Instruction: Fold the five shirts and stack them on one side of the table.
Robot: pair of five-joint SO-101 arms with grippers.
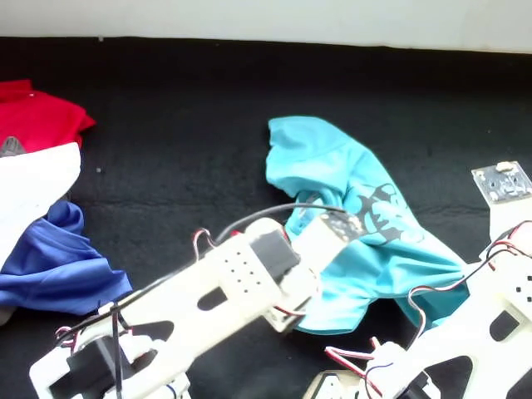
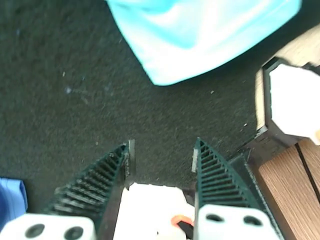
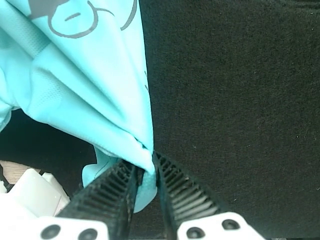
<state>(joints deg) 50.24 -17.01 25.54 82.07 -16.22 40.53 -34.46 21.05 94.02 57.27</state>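
Note:
A cyan shirt [image 1: 349,199] with a grey print lies crumpled on the black table, right of the middle. My right gripper [image 3: 148,162] is shut on a bunched edge of the cyan shirt [image 3: 85,75], at its side nearest the right arm [image 1: 490,316]. My left gripper [image 2: 162,150] is open just above bare black cloth, with nothing between its fingers. A rounded edge of the cyan shirt [image 2: 200,35] lies a short way ahead of it. The left arm [image 1: 241,278] reaches from the front left toward that shirt. Red [image 1: 41,116], white [image 1: 33,187] and blue [image 1: 50,258] shirts lie piled at the left edge.
The black table cover [image 1: 183,166] is bare between the left pile and the cyan shirt. In the left wrist view, the other arm's white base [image 2: 292,100] stands by a wooden edge [image 2: 285,185]. A small grey patch [image 1: 10,146] shows between the red and white shirts.

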